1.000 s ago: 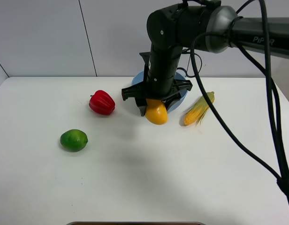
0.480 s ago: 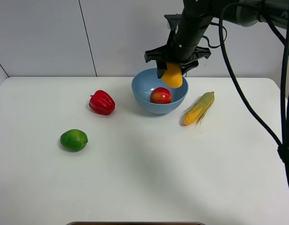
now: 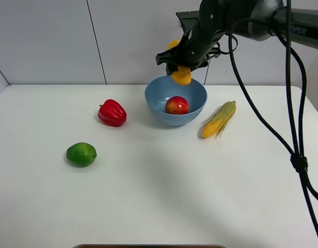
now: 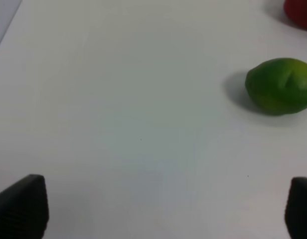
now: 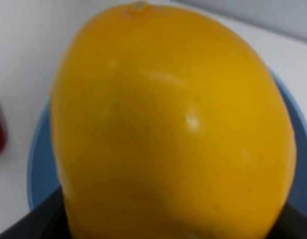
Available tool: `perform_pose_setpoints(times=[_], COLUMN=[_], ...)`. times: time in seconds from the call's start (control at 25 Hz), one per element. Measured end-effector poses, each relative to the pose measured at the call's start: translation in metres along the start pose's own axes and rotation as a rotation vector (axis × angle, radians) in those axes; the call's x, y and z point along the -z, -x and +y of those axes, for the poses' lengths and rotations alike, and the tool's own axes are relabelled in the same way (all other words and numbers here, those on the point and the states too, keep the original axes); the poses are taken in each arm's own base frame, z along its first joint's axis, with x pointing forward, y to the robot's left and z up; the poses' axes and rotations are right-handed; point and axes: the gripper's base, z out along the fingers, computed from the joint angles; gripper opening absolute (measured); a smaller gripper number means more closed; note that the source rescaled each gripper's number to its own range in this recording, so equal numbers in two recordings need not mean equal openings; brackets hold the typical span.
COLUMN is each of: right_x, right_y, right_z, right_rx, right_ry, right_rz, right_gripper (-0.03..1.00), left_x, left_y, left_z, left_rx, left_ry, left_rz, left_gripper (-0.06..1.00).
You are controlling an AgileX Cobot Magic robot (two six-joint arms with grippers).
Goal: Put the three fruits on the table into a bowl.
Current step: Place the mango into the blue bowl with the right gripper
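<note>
While the round red-yellow fruit [image 3: 176, 105] already sits in the light-blue matte bowl [image 3: 158, 114], the right hand [image 3: 181, 66] holds the oblong yellow-orange mango [image 3: 181, 77] just above its rim; the round green lime [image 3: 81, 154] waits on the white table [image 3: 148, 196] near the wide-open, empty left hand [image 4: 161, 206]. Mango blocks most of the right wrist view.
</note>
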Motion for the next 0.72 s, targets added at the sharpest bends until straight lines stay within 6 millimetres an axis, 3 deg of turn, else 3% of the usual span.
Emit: perform_pose_setpoints(times=[0.28,0.72], right_x=[-0.037,-0.054], right_y=[-0.01,-0.019], right_z=[-0.001,-0.002], right_rx=[-0.001,-0.011], right_ry=[-0.001,-0.001], right_rz=[0.024,0.074], right_gripper=[0.0,0.0], left_x=[0.0,0.0], left_y=[0.0,0.0], left_z=[0.0,0.0], left_rx=[0.0,0.0], left_ry=[0.0,0.0], left_rz=[0.0,0.0], left_gripper=[0.79,0.79])
